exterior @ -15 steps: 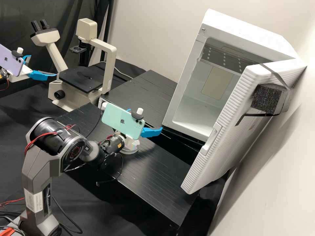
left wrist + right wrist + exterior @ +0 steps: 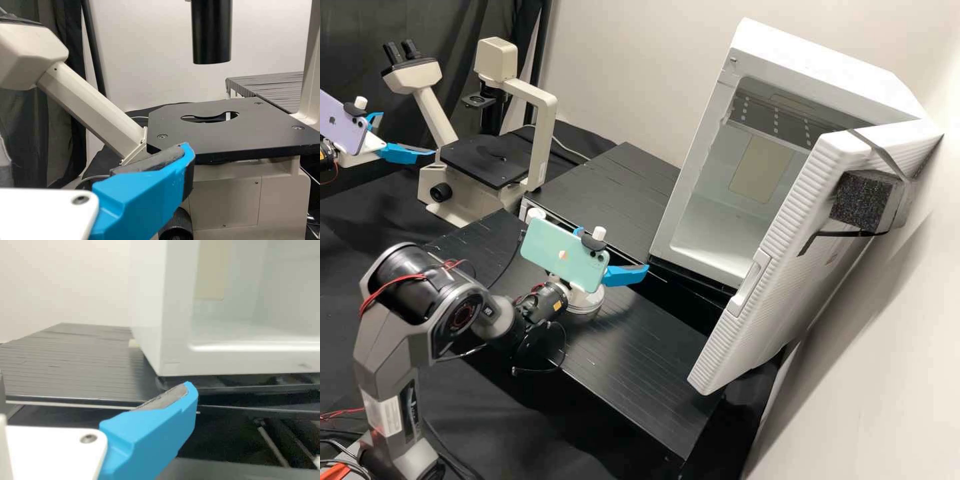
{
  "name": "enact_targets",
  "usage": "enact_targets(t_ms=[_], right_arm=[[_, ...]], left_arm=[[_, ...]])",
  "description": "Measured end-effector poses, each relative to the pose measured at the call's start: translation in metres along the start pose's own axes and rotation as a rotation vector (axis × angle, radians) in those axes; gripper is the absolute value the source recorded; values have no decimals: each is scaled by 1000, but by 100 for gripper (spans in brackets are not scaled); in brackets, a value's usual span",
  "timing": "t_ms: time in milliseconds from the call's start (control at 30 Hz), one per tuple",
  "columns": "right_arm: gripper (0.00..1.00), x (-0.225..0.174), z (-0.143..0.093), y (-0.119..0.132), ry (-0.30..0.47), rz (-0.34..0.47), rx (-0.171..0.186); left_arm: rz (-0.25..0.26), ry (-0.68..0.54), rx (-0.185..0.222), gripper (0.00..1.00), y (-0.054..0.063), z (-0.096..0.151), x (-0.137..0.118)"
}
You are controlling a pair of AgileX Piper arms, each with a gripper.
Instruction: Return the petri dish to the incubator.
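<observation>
In the high view my right gripper (image 2: 613,250) hangs over the black platform, left of the white incubator (image 2: 667,233), its blue fingers apart. A pale round dish (image 2: 585,307) lies on the platform just below it, partly hidden by the wrist; I cannot tell if it is one dish or a stack. The right wrist view has the gripper's (image 2: 187,392) one visible finger in front of the incubator's (image 2: 175,355) lower corner. At the far left my left gripper (image 2: 407,135) stands open beside the microscope; in the left wrist view the gripper (image 2: 186,152) is near the stage.
The incubator door (image 2: 780,267) stands wide open, with a dark foam block strapped to it. A cream microscope (image 2: 543,140) with a black stage (image 2: 225,132) stands at the back left. Between the front platform (image 2: 640,380) and the incubator runs a dark gap.
My right arm has drawn back a little, its gripper shifting slightly to the left in the high view. The round dish and the left arm stay where they were.
</observation>
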Motion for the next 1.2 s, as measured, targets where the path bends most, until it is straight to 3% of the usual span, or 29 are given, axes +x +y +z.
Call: enact_targets(t_ms=[200,300,467,667,1133,1200], right_arm=[[100,-46,1,10,74,77,22],[100,-64,1,8,96,67,27],[100,-87,7,-8,91,-18,8],[100,-97,14,-18,66,-85,-1],[100,-96,19,-21,37,-102,-6],[100,-95,19,-23,37,-113,-21]], left_arm=[[0,0,0,100,0,0,0],[0,0,0,100,0,0,0],[0,0,0,100,0,0,0],[0,0,0,100,0,0,0],[0,0,0,100,0,0,0],[0,0,0,100,0,0,0]])
